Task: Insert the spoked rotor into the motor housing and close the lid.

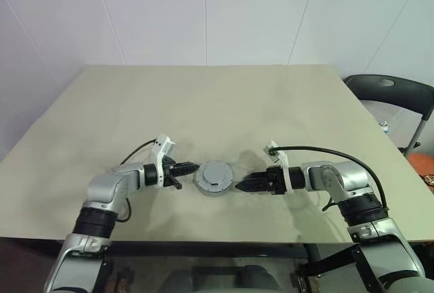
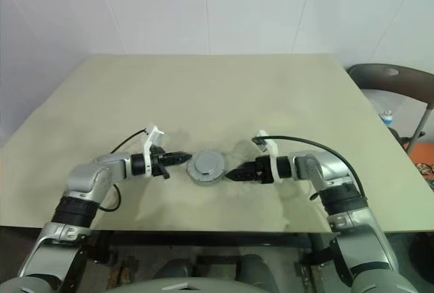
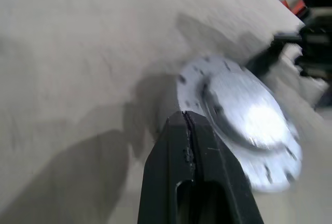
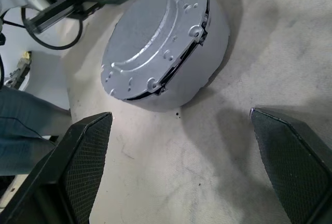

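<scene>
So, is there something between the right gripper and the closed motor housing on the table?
Nothing visible stands between them. The right gripper is open, and only bare table lies between its fingers and the motor housing, whose lid is already on top. The left gripper, shut, is at the opposite side.

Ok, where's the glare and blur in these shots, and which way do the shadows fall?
Left wrist view: the lid is smeared with blur and carries a bright glare patch. Right wrist view: sharp, lid shadow on the table beyond it. Left eye view: soft shadows under both arms.
</scene>
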Tool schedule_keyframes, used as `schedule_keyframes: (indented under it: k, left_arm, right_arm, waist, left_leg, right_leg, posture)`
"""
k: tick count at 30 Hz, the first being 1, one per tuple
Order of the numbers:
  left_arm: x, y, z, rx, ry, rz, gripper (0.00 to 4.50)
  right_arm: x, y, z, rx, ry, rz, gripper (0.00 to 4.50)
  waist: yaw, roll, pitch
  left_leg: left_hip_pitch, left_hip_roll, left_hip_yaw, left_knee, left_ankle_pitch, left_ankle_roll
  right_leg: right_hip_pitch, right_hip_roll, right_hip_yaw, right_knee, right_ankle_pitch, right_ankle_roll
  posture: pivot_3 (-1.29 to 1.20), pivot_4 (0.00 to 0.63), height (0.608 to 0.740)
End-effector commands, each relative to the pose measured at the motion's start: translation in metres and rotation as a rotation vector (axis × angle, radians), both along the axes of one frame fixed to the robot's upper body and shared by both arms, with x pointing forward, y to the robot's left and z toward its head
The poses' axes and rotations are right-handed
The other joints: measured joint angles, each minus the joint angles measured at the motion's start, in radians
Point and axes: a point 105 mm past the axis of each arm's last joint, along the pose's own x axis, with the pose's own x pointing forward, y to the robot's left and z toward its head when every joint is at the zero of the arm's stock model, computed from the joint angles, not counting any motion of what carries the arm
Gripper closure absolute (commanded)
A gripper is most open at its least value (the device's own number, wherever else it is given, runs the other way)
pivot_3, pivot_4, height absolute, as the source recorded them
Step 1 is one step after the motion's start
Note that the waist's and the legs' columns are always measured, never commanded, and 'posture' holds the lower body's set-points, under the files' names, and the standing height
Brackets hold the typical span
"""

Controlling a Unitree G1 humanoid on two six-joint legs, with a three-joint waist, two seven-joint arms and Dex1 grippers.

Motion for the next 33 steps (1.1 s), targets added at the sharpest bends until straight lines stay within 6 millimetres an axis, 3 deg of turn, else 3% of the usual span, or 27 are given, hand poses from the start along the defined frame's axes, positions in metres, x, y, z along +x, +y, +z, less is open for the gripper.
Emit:
schedule_keyframes:
  k: [1,6,14,17,21,24,27,33]
  left_arm:
    - [-0.006,-0.001,0.025,-0.029,-0.060,-0.075,4.50]
    - [0.001,0.012,0.013,0.026,-0.036,-0.024,4.50]
    - [-0.001,-0.001,0.008,0.023,-0.029,-0.018,4.50]
    - [0.001,-0.004,0.005,0.026,-0.028,-0.006,4.50]
    - [0.002,-0.008,0.004,0.022,-0.026,0.003,4.50]
    - [0.001,-0.008,0.001,0.021,-0.024,0.008,4.50]
    - [0.001,-0.008,-0.003,0.024,-0.019,0.019,4.50]
    - [0.000,-0.006,-0.005,0.027,-0.018,0.037,4.50]
  right_arm:
    - [0.000,-0.002,-0.013,-0.054,0.003,-0.019,0.04]
    - [-0.001,0.002,-0.018,-0.070,-0.014,-0.001,0.04]
    - [-0.001,0.004,-0.018,-0.058,-0.005,-0.015,0.04]
    - [-0.009,0.009,-0.017,-0.032,0.044,0.007,0.04]
    - [-0.028,0.029,0.002,0.141,0.241,0.044,0.04]
    - [-0.033,0.037,0.005,0.161,0.305,0.057,0.04]
    - [-0.031,0.044,0.009,0.163,0.315,0.063,0.04]
    - [-0.019,0.043,-0.007,0.045,0.206,0.039,0.04]
  waist:
    - [0.000,0.000,0.000]
    - [-0.002,0.000,0.000]
    - [-0.004,0.000,0.000]
    - [-0.002,-0.001,0.000]
    - [0.000,-0.001,0.000]
    - [0.001,-0.001,0.000]
    - [0.002,0.000,0.000]
    - [-0.001,0.000,0.000]
  left_leg:
    - [0.000,0.000,0.000,0.000,0.000,0.000]
    - [0.003,0.000,0.000,0.001,0.000,0.000]
    - [0.005,0.001,0.000,0.002,0.000,0.000]
    - [0.005,0.001,0.000,0.002,0.000,0.000]
    - [0.003,0.001,0.000,0.002,0.000,0.000]
    - [0.000,0.001,0.000,0.000,0.000,0.000]
    - [-0.003,0.000,0.000,-0.001,0.000,0.000]
    - [-0.001,0.000,0.000,-0.001,0.000,0.000]
  right_leg:
    - [0.000,0.000,0.000,0.000,0.000,0.000]
    - [0.003,0.001,0.000,0.000,0.000,-0.001]
    - [0.004,0.002,0.001,0.001,0.000,0.000]
    - [0.004,0.002,0.001,0.001,0.000,0.000]
    - [0.003,0.002,0.001,0.001,0.000,0.000]
    - [-0.001,0.001,0.001,0.001,0.000,0.000]
    - [-0.004,0.001,0.001,0.001,0.000,0.000]
    - [-0.003,0.000,0.001,0.001,0.000,0.000]
  posture:
    - [0.00,0.000,0.740]
    - [0.00,0.000,0.740]
    - [0.00,0.000,0.740]
    - [0.00,0.000,0.740]
    - [0.00,0.000,0.740]
    - [0.00,0.000,0.740]
    - [0.00,0.000,0.740]
    - [0.00,0.000,0.740]
